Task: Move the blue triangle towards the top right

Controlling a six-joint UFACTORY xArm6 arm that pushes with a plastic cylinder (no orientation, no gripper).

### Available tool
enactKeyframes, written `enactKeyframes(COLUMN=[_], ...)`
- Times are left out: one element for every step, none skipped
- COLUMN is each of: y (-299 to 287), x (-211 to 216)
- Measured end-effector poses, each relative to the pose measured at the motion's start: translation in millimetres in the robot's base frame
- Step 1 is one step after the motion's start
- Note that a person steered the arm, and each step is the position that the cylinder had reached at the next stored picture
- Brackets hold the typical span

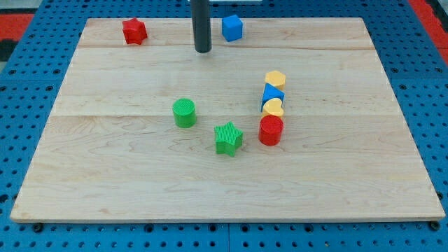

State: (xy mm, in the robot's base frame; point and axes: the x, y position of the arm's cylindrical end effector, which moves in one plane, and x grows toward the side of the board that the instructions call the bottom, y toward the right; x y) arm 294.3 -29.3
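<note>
- Pale wooden board, made of joined planks, lies on a blue perforated surface; a red surround shows at the view's top corners.
- My tip, the lower end of a straight dark rod, sits near the board's top edge, between a red faceted block to the view's left and a blue cube to the view's right. It touches no block. The arm carries no pincer, so no spread or pressed state applies.
- Blue triangle, a small plastic block, stands in a tight column right of centre: a yellow hexagonal block just above it, a yellow heart-like block just below, then a red cylinder at the bottom. Whether neighbours touch cannot be told for certain.
- Green cylinder and green star lie apart to the view's left of the column.
- Key relation: the blue triangle lies toward the view's lower right of my tip, well apart. Judged from this, my tip must pass to the triangle's lower-left side before pushing; the yellow hexagonal block stands in the push path.
</note>
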Motion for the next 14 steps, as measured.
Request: enactKeyframes(y=[15, 9, 3, 19, 43, 50, 54, 78, 72, 73, 71, 106, 157, 158], x=[24, 54, 90, 158, 216, 221, 223, 223, 190, 147, 138, 110, 108, 109])
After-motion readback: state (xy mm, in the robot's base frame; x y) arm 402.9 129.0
